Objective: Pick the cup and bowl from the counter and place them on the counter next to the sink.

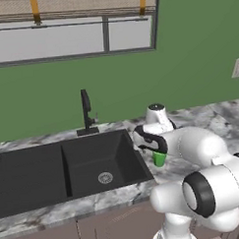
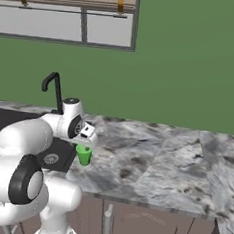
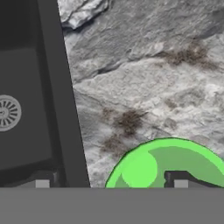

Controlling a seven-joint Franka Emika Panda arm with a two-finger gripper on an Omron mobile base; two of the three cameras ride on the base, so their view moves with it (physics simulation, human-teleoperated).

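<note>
Marbled stone counter [image 2: 155, 162], matt sink [image 1: 54, 168]

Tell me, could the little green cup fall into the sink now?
Maybe. The cup stands on the counter close beside the sink, and the open gripper sits right at its rim. One finger looks to be inside the cup, so lifting off crookedly might tip it toward the basin.

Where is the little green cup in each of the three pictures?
Left base view: the cup sits right of centre, just under the white arm, on the counter beside the sink.
Right base view: the cup is left of centre, below the gripper, right of the sink's edge.
Hand view: the cup sits at the bottom right, seen from above.
Shared landmark: the sink's round drain.
</note>
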